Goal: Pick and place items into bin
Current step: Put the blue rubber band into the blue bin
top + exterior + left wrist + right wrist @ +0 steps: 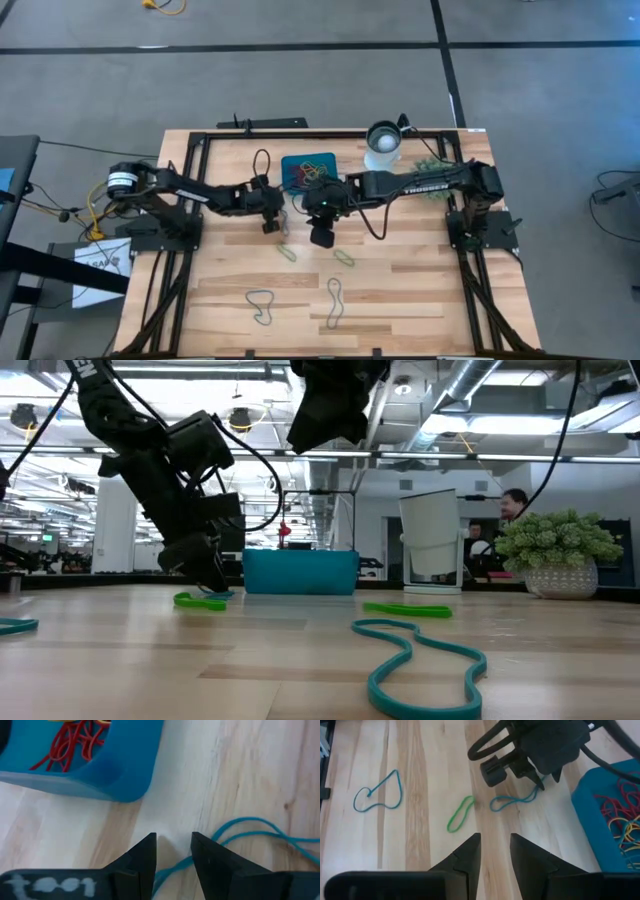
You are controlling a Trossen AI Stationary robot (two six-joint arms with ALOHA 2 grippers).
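Observation:
The teal-blue bin stands at the table's far middle and holds red, yellow and other bands. My left gripper is down at the table just near of the bin. It is slightly open, with a finger on either side of a teal band that lies flat on the wood. My right gripper hangs above the table to its right, narrowly open and empty. Green bands and two teal-grey loops lie on the table nearer the front. My left gripper points down, and one end of the teal band runs through the gap between its fingers. I cannot tell whether the fingers touch it. The band lies slack on the table.
A round white-and-metal cup and a spiky green plant ball stand at the far right. A black frame edges the table. People show in the room behind in the low view. Bare wood lies along the front.

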